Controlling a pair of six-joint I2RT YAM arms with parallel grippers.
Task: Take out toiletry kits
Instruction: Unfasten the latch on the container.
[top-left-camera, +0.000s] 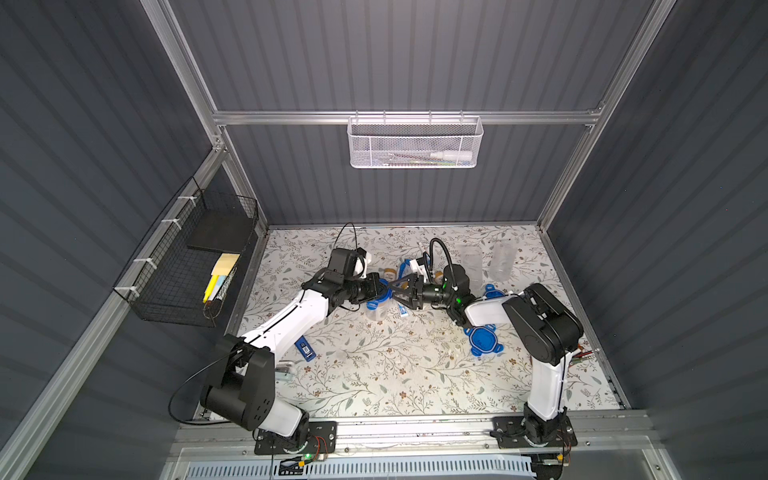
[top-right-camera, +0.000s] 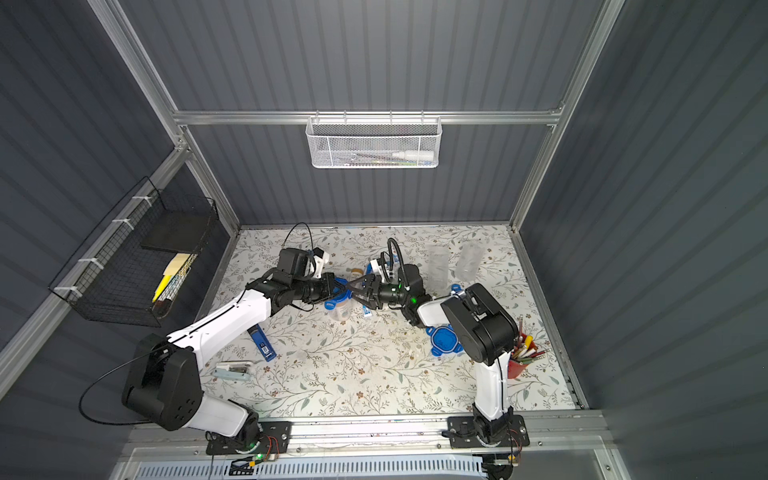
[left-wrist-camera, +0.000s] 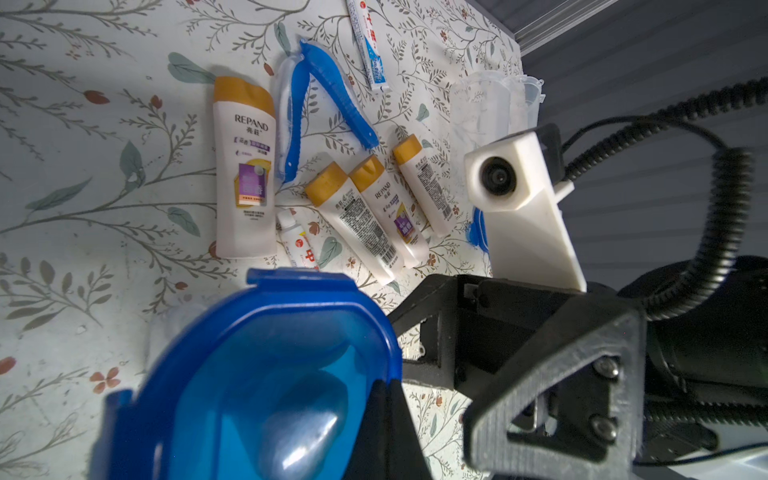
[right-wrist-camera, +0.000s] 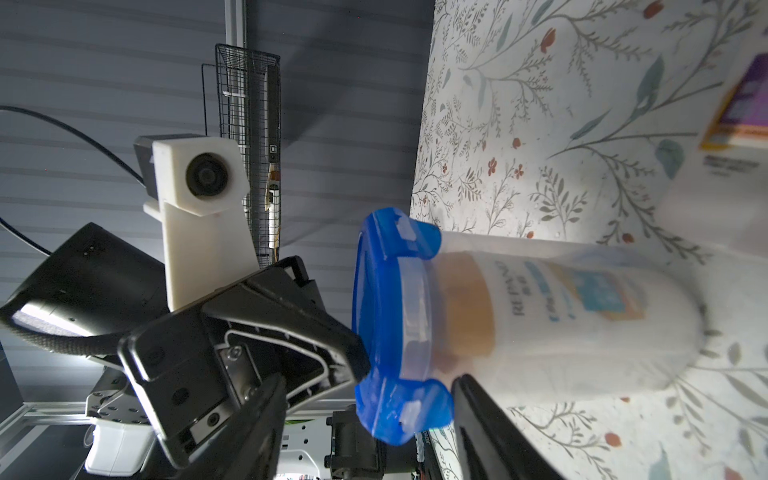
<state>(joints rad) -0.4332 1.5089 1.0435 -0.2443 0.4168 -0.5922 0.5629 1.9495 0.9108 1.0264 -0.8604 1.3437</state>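
The left gripper (right-wrist-camera: 358, 365) reaches in level from the left, jaws pressed together and resting on top of the blue lid (right-wrist-camera: 390, 291). The lid sits on the jar (right-wrist-camera: 602, 370), which stands upright mid-table directly between the two grippers. Inside is one cream bottle (right-wrist-camera: 540, 307), tan cap uppermost just under the lid, long axis upright along the jar. It lies below the left jaws; judged from this, it can only leave straight up once the lid is off. The right gripper (top-left-camera: 395, 294) faces the left one across the jar and is about as near. Its jaws are spread wide, one above the other, with the lid rim between them. The lower finger (right-wrist-camera: 478, 407) is just beside the jar wall under a clip; contact cannot be told, and nothing is held. Beyond the jar, other kit pieces lie flat on the table (top-left-camera: 374, 374): bottles (left-wrist-camera: 245, 166), blue toothbrushes (left-wrist-camera: 328, 99), toothpaste tubes (left-wrist-camera: 370, 50). Further right are two clear jars (top-left-camera: 471, 257) without lids, and loose lids (top-left-camera: 484, 340) near the right arm.
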